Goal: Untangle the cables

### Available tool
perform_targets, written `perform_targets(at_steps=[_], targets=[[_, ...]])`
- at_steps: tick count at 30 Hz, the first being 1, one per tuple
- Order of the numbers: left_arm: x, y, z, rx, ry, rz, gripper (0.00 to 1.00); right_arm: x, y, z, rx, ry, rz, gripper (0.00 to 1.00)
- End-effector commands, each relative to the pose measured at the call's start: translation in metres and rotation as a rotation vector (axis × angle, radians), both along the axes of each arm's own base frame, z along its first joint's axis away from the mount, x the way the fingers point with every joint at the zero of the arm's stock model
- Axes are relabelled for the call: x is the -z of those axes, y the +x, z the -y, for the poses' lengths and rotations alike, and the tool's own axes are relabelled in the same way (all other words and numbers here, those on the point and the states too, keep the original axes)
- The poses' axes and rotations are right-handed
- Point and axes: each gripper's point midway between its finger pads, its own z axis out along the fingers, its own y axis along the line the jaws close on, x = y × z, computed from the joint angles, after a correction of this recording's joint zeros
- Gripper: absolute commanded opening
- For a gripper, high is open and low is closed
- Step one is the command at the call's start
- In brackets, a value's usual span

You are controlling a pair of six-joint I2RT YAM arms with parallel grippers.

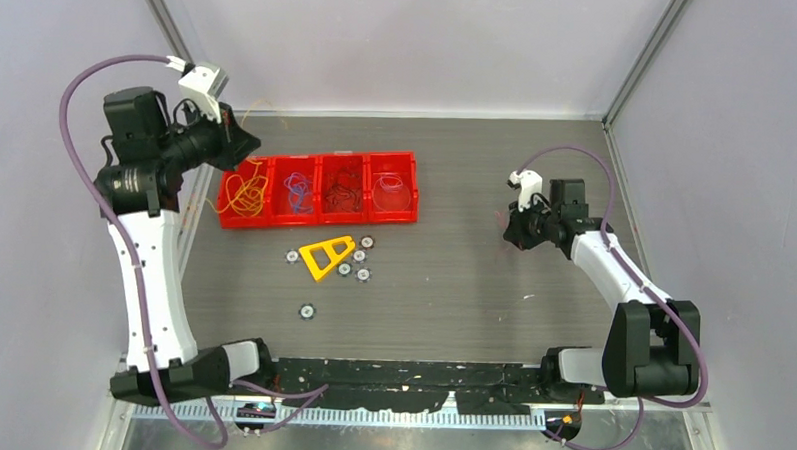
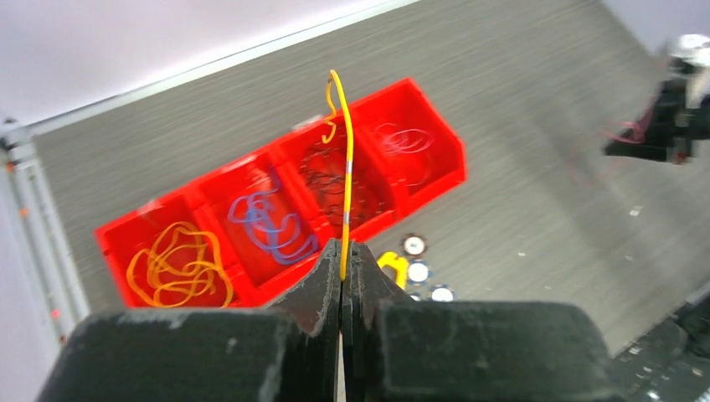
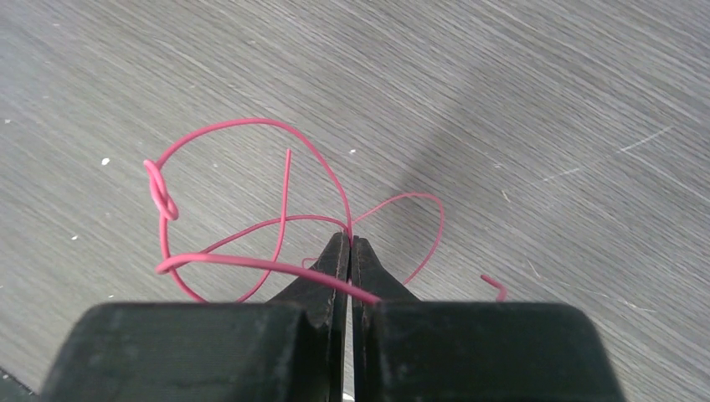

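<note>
The job looks nearly finished. The red tray point(image 1: 375, 221) already holds sorted bunches: yellow point(image 1: 244, 193), blue point(image 1: 298, 189), dark red point(image 1: 343, 191) and whitish point(image 1: 391, 190), each in its own compartment, and no mixed tangle shows on the table. What seems left is the two loose cables in the grippers. The left gripper point(image 2: 343, 251) is pinched tight on a single yellow cable point(image 2: 347, 167), which rises out from between its fingertips and curls at the far end. The tray lies below and ahead of this gripper, with the yellow bunch down to its left in the wrist view. The right gripper point(image 3: 350, 243) is clamped on a red cable point(image 3: 161, 198) that loops out ahead and to its left, close over bare table, with a small twist at the far left of the loop. That gripper is well apart from the tray, so the red cable has the longer trip.
</note>
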Motion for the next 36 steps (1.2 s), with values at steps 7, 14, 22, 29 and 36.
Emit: perform_targets(at_steps=[7,14,22,29,36], targets=[[0.036,0.085,-0.075,-0.182,0.183,-0.018,0.00,-0.033,0.004,-0.014,-0.058,0.073,0.031,0.05],[0.062,0.120,-0.101,-0.233,0.207,-0.057,0.00,-0.033,0.003,-0.014,-0.066,0.072,0.022,0.05],[0.088,0.141,-0.124,-0.282,0.290,-0.087,0.00,-0.031,0.005,-0.017,-0.069,0.083,-0.003,0.06],[0.163,0.160,-0.151,-0.207,0.403,-0.206,0.00,-0.031,0.003,-0.018,-0.073,0.087,-0.021,0.05],[0.229,0.175,-0.155,-0.083,0.417,-0.360,0.00,-0.026,0.000,-0.016,-0.077,0.075,-0.044,0.05]])
